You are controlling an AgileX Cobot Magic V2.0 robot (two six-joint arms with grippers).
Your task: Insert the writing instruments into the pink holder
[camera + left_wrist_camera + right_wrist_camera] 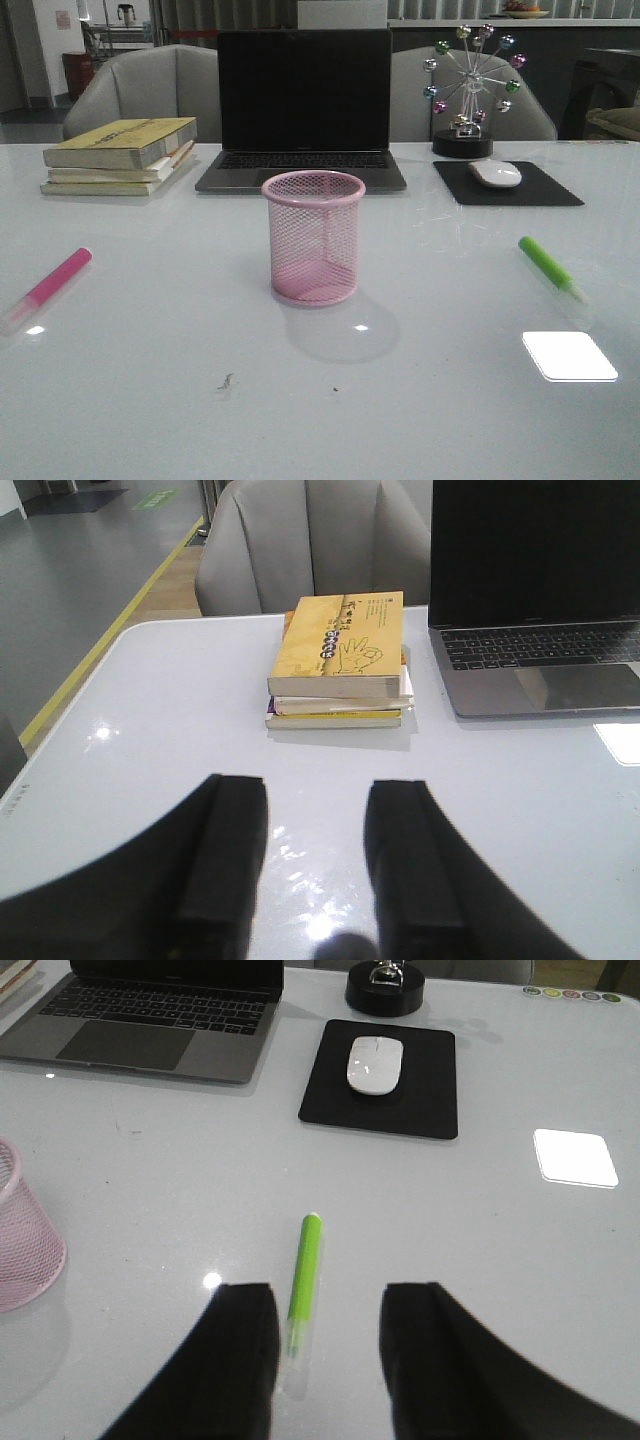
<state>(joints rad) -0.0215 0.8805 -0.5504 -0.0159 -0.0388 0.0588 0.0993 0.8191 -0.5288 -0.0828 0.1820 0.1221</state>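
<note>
Glossy white table [150, 400] takes up most of the front view, with a bright square of ceiling light reflected on it [569, 356]. Two grey padded chairs [140, 90] sit behind it. On top: an open laptop [303, 110] with a dark screen, a stack of books [120, 155], a white mouse [495, 173] on a black pad [508, 184], and a little ferris-wheel desk toy [470, 90]. The floor [90, 570] is grey with a yellow line.

Your left gripper [312, 880] and right gripper [325, 1360] look alike: two broad, matte black fingers [222, 865] each, flat-faced with blunt rectangular tips.
</note>
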